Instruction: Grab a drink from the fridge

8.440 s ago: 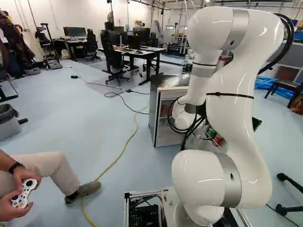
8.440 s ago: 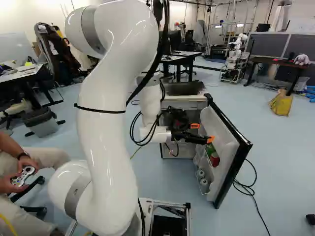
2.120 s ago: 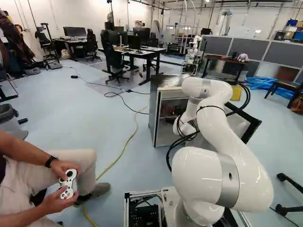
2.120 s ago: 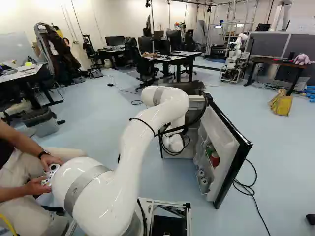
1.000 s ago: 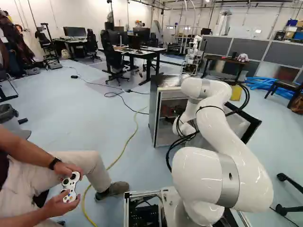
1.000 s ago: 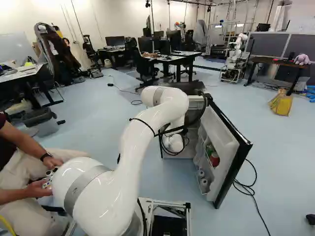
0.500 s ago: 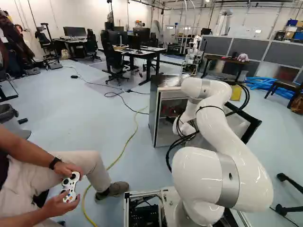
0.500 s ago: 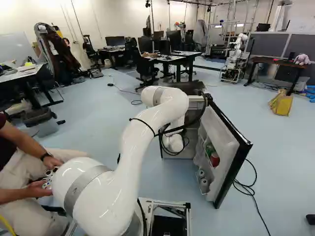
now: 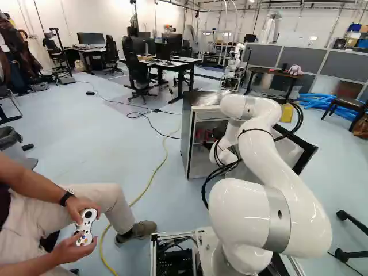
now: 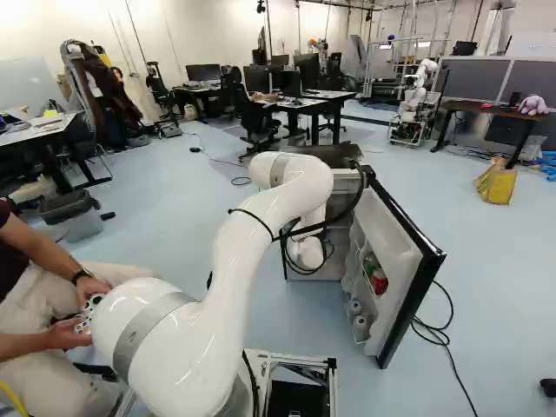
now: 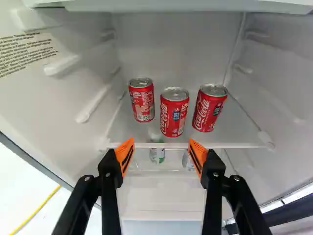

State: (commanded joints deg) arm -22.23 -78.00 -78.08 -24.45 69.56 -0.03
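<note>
The gripper [image 9: 218,133] shows only as a dark part at the fridge [image 9: 190,141] opening in the left base view; my arm hides the rest. In the wrist view the gripper [image 11: 161,155] is open, nothing between its orange pads. Three red cola cans stand upright on the shelf [image 11: 225,139] ahead. The middle can [image 11: 174,112] is nearest and roughly in line with the gap, one can [image 11: 142,100] is on the yellow-cable side, and another can [image 11: 209,108] on the opposite side. Under the shelf are a green-and-white can [image 11: 157,155] and a partly hidden can [image 11: 188,160].
The fridge door [image 10: 395,252] stands swung out, with a red can [image 10: 379,281] and other cans in its racks. Side walls enclose the gripper. A seated person with a controller is beside the base. Another robot [image 10: 413,109] stands far back.
Compared with several seconds ago, my arm has lowered and shifted from beside the door into the fridge opening. Over the last second it looks still. The base has not moved.
</note>
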